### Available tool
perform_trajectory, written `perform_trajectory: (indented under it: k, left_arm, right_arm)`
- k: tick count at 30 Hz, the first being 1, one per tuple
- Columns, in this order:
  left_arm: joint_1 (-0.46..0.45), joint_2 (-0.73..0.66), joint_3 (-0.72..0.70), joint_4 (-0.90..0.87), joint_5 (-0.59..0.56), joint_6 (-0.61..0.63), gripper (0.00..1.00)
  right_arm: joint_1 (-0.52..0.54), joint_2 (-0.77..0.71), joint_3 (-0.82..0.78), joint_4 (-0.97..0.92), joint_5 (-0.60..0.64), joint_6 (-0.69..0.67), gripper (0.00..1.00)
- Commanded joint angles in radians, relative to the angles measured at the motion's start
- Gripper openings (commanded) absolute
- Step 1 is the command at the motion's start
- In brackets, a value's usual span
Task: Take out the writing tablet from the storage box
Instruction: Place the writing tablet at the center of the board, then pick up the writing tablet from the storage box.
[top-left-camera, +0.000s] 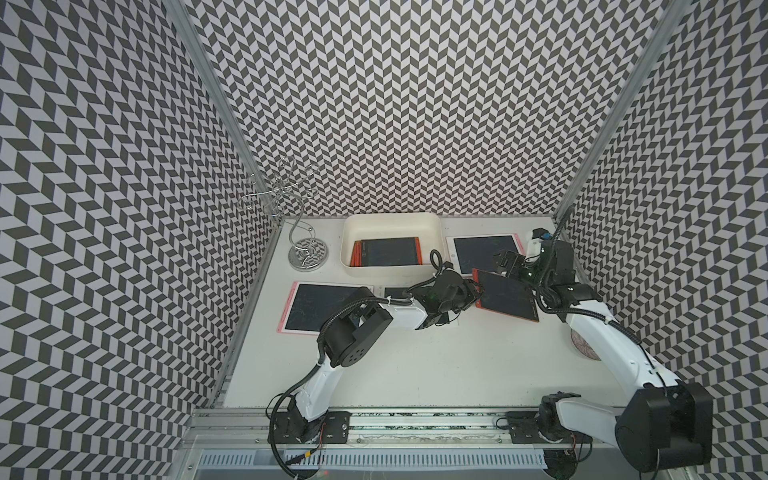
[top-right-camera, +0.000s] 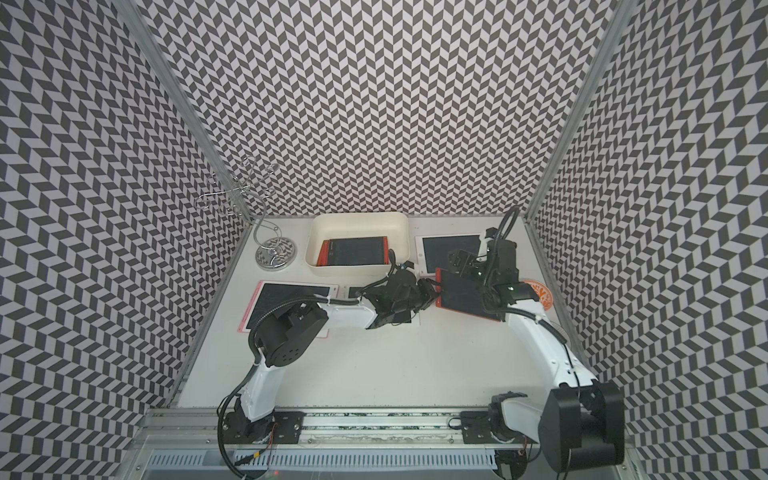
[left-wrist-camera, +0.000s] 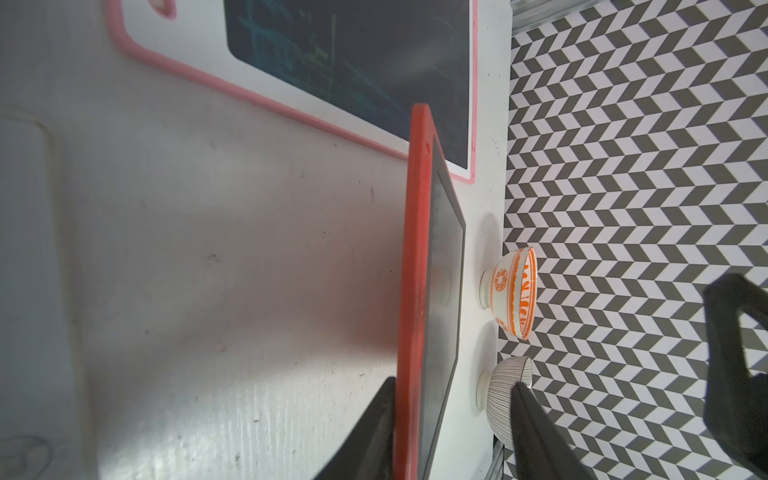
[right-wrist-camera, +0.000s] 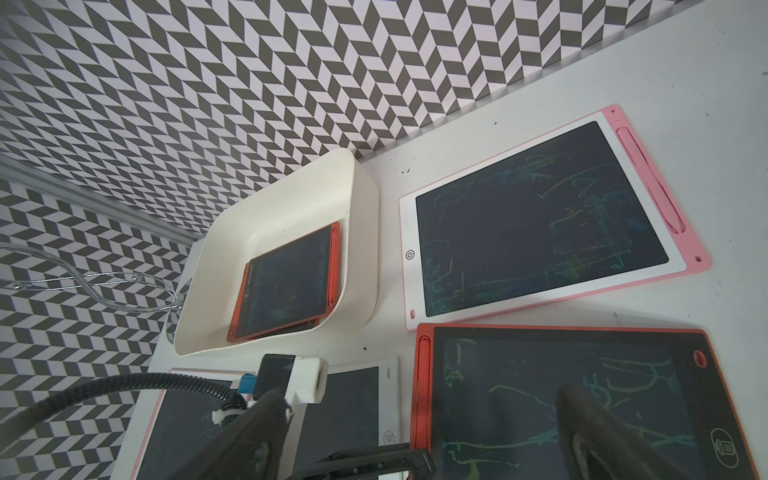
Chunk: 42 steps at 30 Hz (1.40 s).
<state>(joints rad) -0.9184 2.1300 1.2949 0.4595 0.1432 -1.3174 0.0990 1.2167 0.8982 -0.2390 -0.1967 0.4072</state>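
Presently, the chief hazard sits at the left gripper (top-left-camera: 475, 294). Its jaws stand partly apart astride the edge of the red writing tablet (top-left-camera: 505, 297) that faces the left arm. In the left wrist view, 1 finger (left-wrist-camera: 374, 419) lies close under the tablet and the other stands clear of the screen, so nothing is clamped. That edge is lifted off the table. In my judgement, a withdrawal made before the lower finger is clear would drag or tip the tablet. That could push it against the pink tablet (top-left-camera: 482, 251) just behind it, or toward the 2 bowls (left-wrist-camera: 513, 293) beyond. The right gripper (top-left-camera: 508, 264) hangs wide open and empty above the tablet's far side, so any descent there risks scraping the screen. As to pose, the left arm rises from the near rail, elbow bent, with its forearm lying across the table over a second pink tablet (top-left-camera: 320, 305) and a small white tablet (right-wrist-camera: 353, 407). The right arm runs up the right side, its wrist folded inward and downward. The red writing tablet is therefore outside, over the table between the 2 grippers. Farthest back, against the wall, the storage box (top-left-camera: 390, 220) holds another red tablet (top-left-camera: 388, 251), so further removals appear to be outstanding.
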Motion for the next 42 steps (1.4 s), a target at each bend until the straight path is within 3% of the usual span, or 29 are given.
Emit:
perform_trajectory:
  k: [1, 14, 18, 24, 36, 42]
  left_arm:
    - [0.001, -0.007, 0.031, -0.075, -0.003, 0.047, 0.54]
    - [0.021, -0.068, 0.043, -0.171, 0.004, 0.132, 0.63]
    - [0.023, -0.106, 0.032, -0.192, 0.007, 0.159, 0.73]
    - [0.023, -0.198, 0.016, -0.278, -0.052, 0.253, 0.99]
    - [0.069, -0.417, -0.001, -0.594, -0.137, 0.573, 0.99]
    - [0.161, -0.526, -0.044, -0.686, -0.118, 0.701, 0.99]
  right_arm:
    - [-0.008, 0.013, 0.006, 0.046, -0.003, -0.014, 0.99]
    - [-0.007, 0.052, 0.013, 0.053, -0.044, 0.003, 1.00]
    - [-0.006, 0.070, 0.034, 0.031, -0.040, 0.003, 0.99]
    - [0.001, 0.077, 0.049, 0.040, -0.040, 0.023, 0.99]
    - [0.194, 0.191, 0.197, 0.023, 0.087, 0.064, 0.99]
    - [0.289, 0.283, 0.283, 0.003, 0.177, 0.103, 0.99]
